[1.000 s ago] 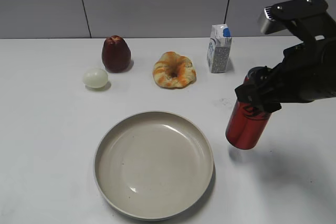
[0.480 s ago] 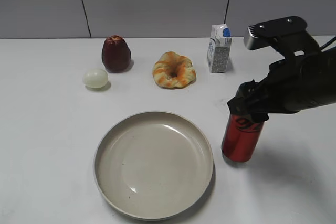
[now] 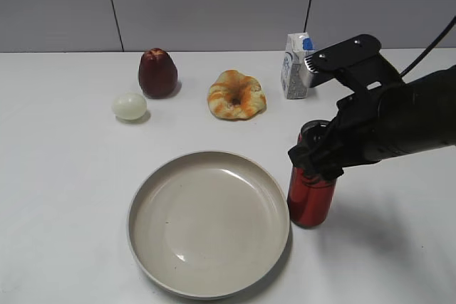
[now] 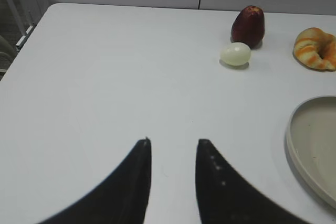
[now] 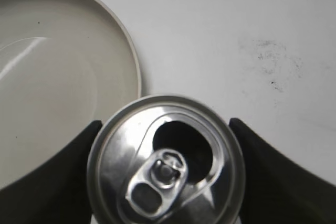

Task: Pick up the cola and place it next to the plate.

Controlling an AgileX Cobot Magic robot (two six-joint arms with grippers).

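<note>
The red cola can stands upright just right of the beige plate, close to its rim. My right gripper is shut on the can's upper part from above. In the right wrist view the can's silver top fills the space between my two black fingers, with the plate's rim just beyond it. My left gripper is open and empty above the bare table, left of the plate; it is out of the exterior view.
At the back stand a dark red fruit, a pale egg, a twisted bread ring and a small milk carton. The fruit and egg also show in the left wrist view.
My right gripper has carried the can left and down, from tilted in the air right of the plate to upright beside the plate's rim. The left gripper shows no earlier frame.
</note>
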